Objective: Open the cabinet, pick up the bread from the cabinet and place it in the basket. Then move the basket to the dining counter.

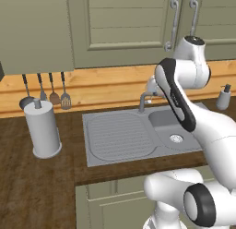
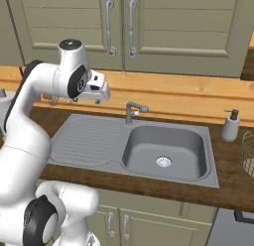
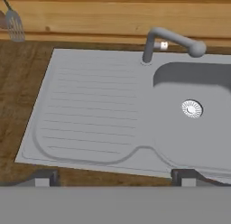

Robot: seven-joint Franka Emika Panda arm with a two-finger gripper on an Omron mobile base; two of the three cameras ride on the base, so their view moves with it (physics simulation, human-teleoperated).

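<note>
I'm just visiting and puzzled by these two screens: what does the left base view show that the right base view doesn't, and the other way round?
Left base view alone: a full view of the white paper towel roll standing on the worktop, and of the utensils hanging on the wall above it.

Right base view alone: the edge of a wire basket at the far right, beside the soap dispenser.

Both: the closed cabinet with its two long handles, the grey sink, its faucet, the soap dispenser and the white arm.

You face a dark wood worktop (image 2: 149, 188) holding a grey sink (image 2: 163, 151), backed by a pale wood wall strip (image 2: 188, 93).
</note>
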